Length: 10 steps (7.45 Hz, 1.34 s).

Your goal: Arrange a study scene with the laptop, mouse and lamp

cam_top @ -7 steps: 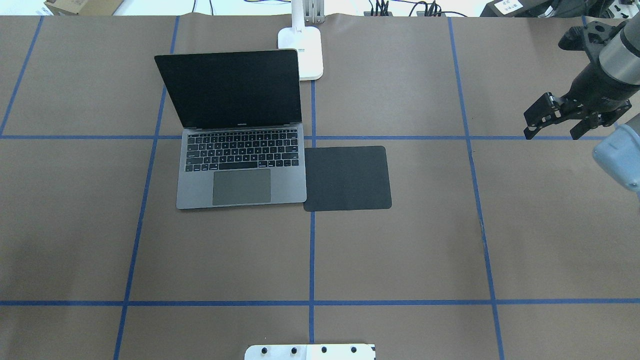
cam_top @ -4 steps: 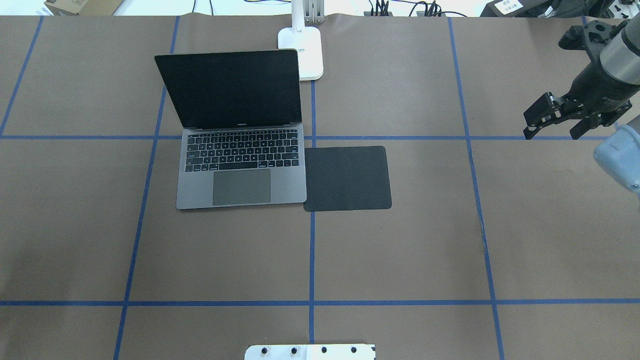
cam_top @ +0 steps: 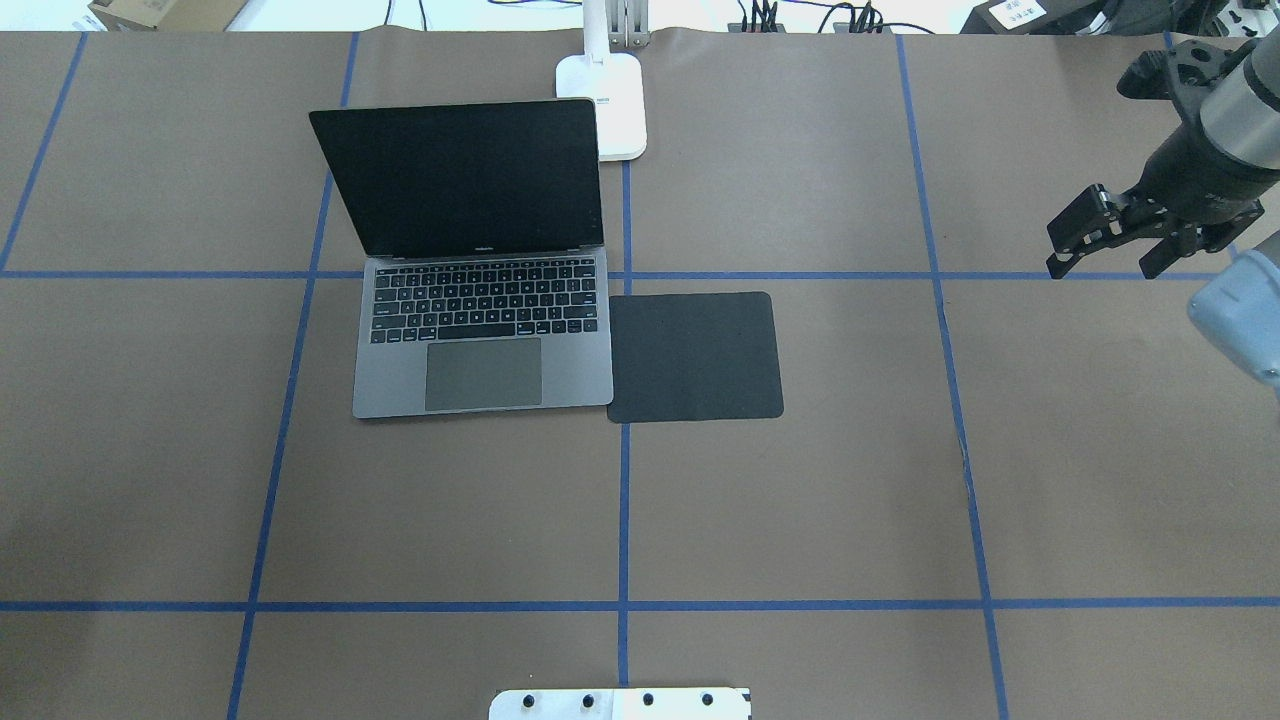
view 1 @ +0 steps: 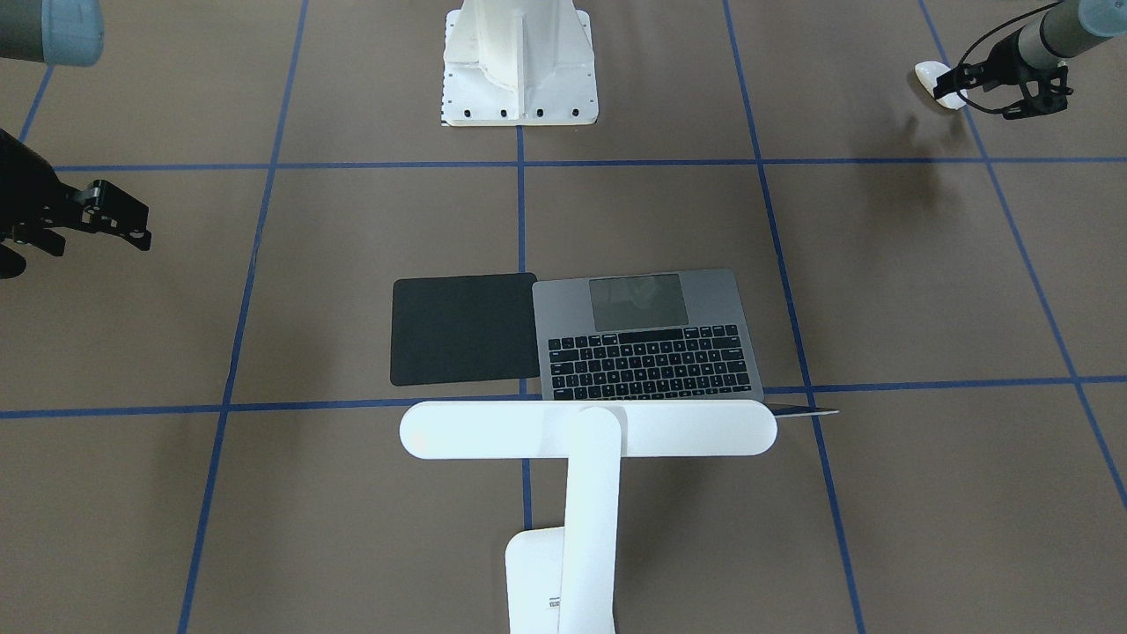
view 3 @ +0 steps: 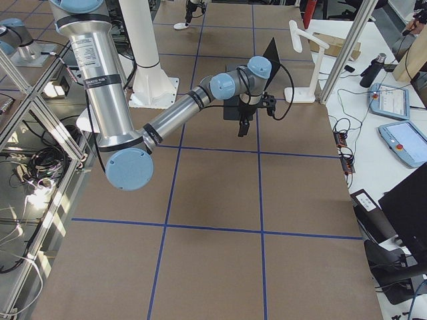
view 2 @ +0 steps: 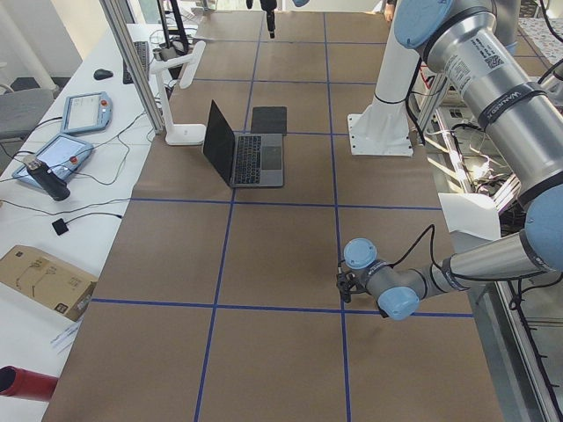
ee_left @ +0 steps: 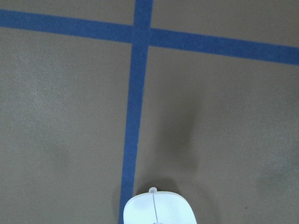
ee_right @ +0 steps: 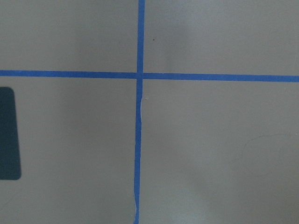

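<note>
The laptop [cam_top: 480, 350] stands open at the table's middle, its screen dark. The lamp [view 1: 588, 429] stands behind it, its bar over the hinge and its base [cam_top: 610, 100] at the far edge. The white mouse [view 1: 929, 77] lies at the table's far left end and shows at the bottom of the left wrist view [ee_left: 159, 210]. My left gripper [view 1: 951, 88] is right at the mouse, low over the table; I cannot tell whether it is shut on it. My right gripper [cam_top: 1110, 250] is open and empty above the right side.
A square black mat [cam_top: 695, 355] lies against the laptop's right side. The white bolted pedestal [view 1: 519, 62] stands at the robot's edge. Blue tape lines cross the brown table cover. Tablets and cables lie beyond the far edge [view 2: 66, 149].
The right arm's wrist has not moved, and its gripper stays open in place. Laptop, mat and lamp have not moved.
</note>
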Motion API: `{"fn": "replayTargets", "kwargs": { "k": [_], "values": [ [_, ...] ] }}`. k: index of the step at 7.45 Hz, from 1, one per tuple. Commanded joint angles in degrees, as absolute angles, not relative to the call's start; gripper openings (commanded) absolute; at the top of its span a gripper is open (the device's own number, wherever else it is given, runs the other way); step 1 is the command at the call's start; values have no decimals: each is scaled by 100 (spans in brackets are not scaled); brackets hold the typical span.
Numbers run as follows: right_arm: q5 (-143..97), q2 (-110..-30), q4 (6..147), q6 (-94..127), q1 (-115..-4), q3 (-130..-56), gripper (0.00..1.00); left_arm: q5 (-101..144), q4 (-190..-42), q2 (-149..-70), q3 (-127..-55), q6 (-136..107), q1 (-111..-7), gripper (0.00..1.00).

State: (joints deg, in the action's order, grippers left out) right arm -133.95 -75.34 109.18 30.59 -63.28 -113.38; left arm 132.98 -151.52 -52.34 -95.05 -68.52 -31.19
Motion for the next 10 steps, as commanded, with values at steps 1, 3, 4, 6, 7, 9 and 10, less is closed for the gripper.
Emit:
{"fn": "replayTargets", "kwargs": {
  "k": [1, 3, 4, 6, 7, 9, 10],
  "values": [
    [-13386, -7541, 10925, 3067, -6328, -11355, 100, 13245, -15555, -5247, -9475, -7573, -2543, 100],
    [-13386, -7550, 10925, 3067, -6328, -11355, 100, 13175, -15670, -5247, -9344, -7620, -2435, 100],
    [-13394, -7567, 10925, 3059, -6328, -11364, 100, 13157, -15906, -5247, -9134, -7620, -2435, 100],
    [-13386, -7567, 10925, 3059, -6328, -11373, 100, 13157, -16215, -5247, -8956, -7725, -2417, 100],
    [-13386, -7567, 10925, 3067, -6328, -11364, 100, 13157, -16233, -5264, -8965, -7786, -2382, 100],
    [-13386, -7576, 10925, 3067, -6328, -11373, 100, 13157, -16286, -5334, -8965, -7953, -2295, 100],
    [-13377, -7585, 10925, 3067, -6328, -11364, 100, 13157, -16373, -5422, -8956, -8198, -2137, 100]
  ]
}}
